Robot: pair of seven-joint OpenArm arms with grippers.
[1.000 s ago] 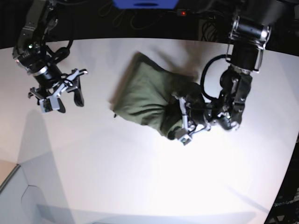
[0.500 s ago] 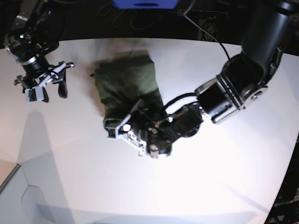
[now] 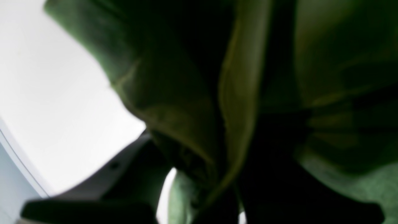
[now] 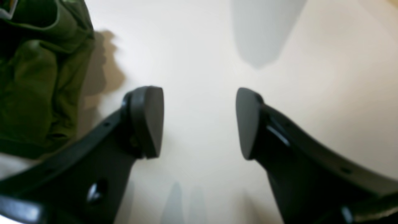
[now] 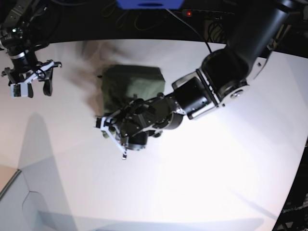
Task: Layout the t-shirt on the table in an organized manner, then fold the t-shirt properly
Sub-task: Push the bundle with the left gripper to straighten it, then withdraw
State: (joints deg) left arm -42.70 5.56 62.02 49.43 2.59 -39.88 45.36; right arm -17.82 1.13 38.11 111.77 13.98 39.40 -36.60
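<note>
The olive-green t-shirt (image 5: 132,83) lies bunched in a rough square on the white table (image 5: 192,183), left of centre near the far edge. My left arm reaches across from the right, and my left gripper (image 5: 111,137) sits at the shirt's near-left corner. In the left wrist view, folds of the t-shirt (image 3: 186,93) fill the frame and run down between the dark fingers (image 3: 87,211); my left gripper (image 3: 211,205) is shut on them. My right gripper (image 5: 29,82) hovers open at the far left, apart from the shirt. In the right wrist view my right gripper (image 4: 199,123) is over bare table (image 4: 202,46), with the t-shirt (image 4: 31,77) off to its left.
A blue object (image 5: 149,4) and dark cables lie beyond the table's curved far edge. A grey surface (image 5: 19,207) shows past the table's near-left edge. The bulky left arm (image 5: 226,77) spans the right half of the table.
My left arm has swept leftward across the table, dragging the shirt along with it. My right gripper has drawn back towards the far left corner, still open.
</note>
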